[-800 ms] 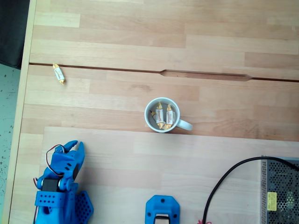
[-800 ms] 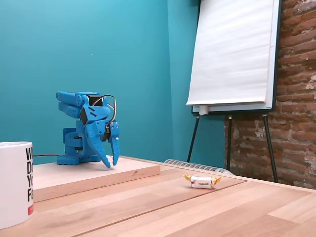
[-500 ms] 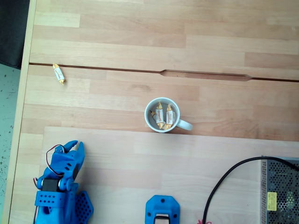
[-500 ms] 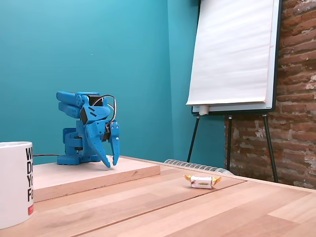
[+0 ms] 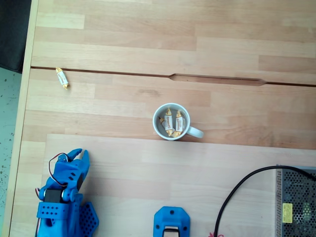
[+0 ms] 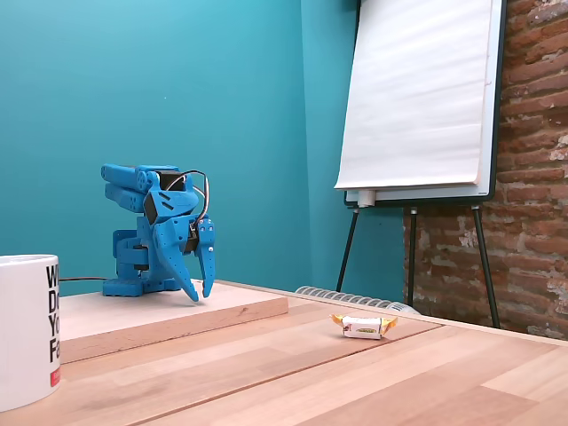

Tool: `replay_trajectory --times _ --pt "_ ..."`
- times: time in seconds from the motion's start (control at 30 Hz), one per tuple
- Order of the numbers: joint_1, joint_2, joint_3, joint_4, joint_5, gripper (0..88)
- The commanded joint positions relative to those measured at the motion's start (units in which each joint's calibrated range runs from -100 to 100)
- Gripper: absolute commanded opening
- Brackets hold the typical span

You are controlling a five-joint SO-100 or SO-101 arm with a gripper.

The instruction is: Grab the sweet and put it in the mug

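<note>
A wrapped sweet (image 5: 61, 78) with yellow twisted ends lies alone near the table's left edge in a fixed view; in another fixed view the sweet (image 6: 362, 327) rests on the bare wood. The white mug (image 5: 158, 129) stands upright mid-table with its handle pointing right, and two similar sweets (image 5: 173, 121) lie inside it. The mug (image 6: 22, 328) also appears at the left edge of the low side view. My blue gripper (image 5: 80, 155) (image 6: 201, 295) is folded down over the raised board, far from both, shut and holding nothing.
A raised wooden board (image 5: 163, 173) carries the arm and a second blue base (image 5: 172, 224). A grey mesh box (image 5: 296, 202) with a black cable (image 5: 237, 190) sits at the lower right. A flipchart (image 6: 417, 98) and a brick wall stand behind the table.
</note>
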Motion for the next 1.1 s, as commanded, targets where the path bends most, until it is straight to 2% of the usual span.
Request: replay_trajectory --times 0.0,0.93,1.07 --pt "-0.36 -0.52 0.90 0.14 0.15 3.8" --pt "0.36 0.51 0.90 -0.35 0.29 3.8" --pt "0.07 2.15 -4.46 -0.35 0.20 3.4"
